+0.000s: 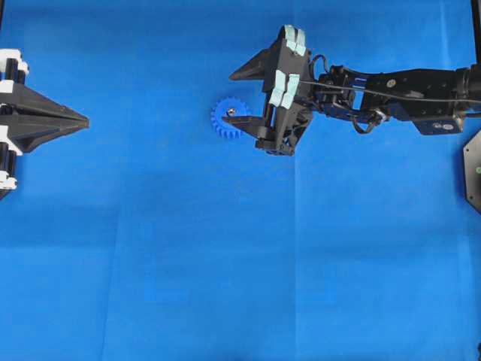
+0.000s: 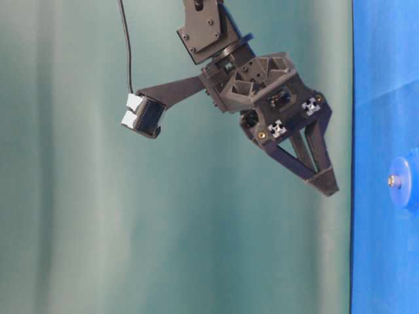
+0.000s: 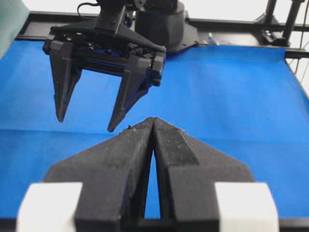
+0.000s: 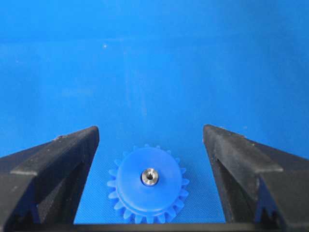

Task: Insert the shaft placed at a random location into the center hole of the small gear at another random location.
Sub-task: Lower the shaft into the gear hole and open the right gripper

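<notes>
The small gear (image 4: 147, 190) lies flat on the blue cloth (image 1: 225, 286), and the shaft (image 4: 149, 176) stands in its center hole (image 1: 231, 112), its shiny end showing. The right gripper (image 4: 150, 137) hangs above the gear, jaws spread wide and grasping nothing, one finger on each side of it. At the left edge, well apart, the left gripper (image 3: 153, 121) is clenched, empty
</notes>
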You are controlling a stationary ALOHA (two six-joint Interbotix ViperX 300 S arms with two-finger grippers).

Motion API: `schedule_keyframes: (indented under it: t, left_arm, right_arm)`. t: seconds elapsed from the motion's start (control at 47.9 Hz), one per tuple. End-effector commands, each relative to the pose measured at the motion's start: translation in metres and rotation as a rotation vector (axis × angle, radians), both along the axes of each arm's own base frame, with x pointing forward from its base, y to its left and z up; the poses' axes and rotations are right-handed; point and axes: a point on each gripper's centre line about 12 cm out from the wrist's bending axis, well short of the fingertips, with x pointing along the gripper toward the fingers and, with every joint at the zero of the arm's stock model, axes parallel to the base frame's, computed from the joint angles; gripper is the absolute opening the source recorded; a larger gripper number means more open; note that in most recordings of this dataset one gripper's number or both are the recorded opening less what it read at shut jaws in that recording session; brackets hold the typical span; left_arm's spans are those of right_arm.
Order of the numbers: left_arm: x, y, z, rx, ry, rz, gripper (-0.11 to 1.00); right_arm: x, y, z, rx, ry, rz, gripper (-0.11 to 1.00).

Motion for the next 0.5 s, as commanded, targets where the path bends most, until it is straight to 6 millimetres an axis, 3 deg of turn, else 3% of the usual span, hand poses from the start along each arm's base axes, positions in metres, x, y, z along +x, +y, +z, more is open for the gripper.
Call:
schedule_keyframes:
  t: [0.0,0.188,0.48]
  left_arm:
    - [0.001,0.000,0.004,-0.001,-0.012,0.002,0.00]
    - [0.001,0.000,0.004,-0.001,-0.012,0.002,0.00]
    - [0.001,0.000,0.005,-0.001,-0.014,0.002,0.00]
  right_arm:
    - [0.000,0.001,0.015,-0.005,-0.040,0.002,0.79]
    - [-0.004,0.003,0.013,-0.005,-0.032,0.005,0.79]
    - [-0.034,0.008,0.022,0.000,-0.044,0.004,0.79]
